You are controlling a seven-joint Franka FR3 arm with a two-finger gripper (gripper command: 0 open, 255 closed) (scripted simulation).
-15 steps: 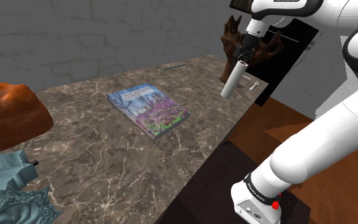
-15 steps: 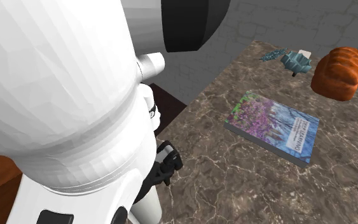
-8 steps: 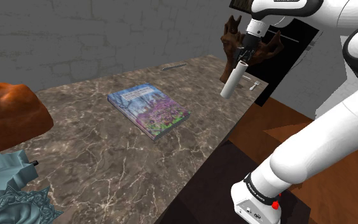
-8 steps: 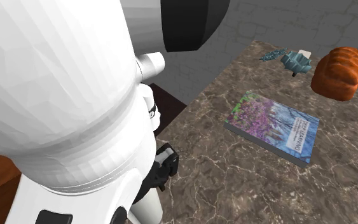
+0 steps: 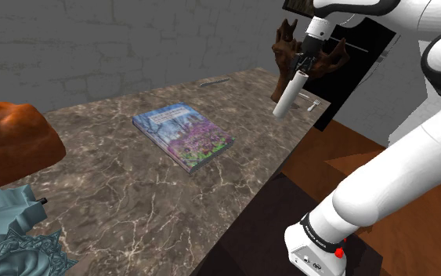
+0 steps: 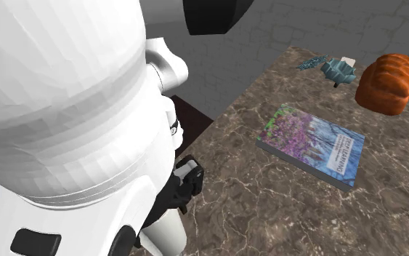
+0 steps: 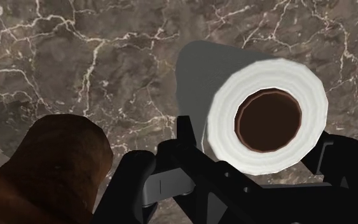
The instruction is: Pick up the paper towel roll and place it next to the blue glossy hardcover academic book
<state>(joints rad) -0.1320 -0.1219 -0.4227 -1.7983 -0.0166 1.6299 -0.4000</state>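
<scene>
Holding the white paper towel roll (image 5: 288, 95) clamped tight, the all-black two-finger gripper (image 5: 299, 71) hangs above the far end of the brown veined marble tabletop (image 5: 124, 196), at the shoulder view's right. We see the roll tilted and clear of the surface, and both roll and gripper sit a touch higher and further right than half a second ago. In the wrist view the roll's brown core faces us between the fingers (image 7: 187, 137), with marble beneath. The blue glossy hardcover book (image 5: 182, 136) lies flat where it was, well apart from the roll.
</scene>
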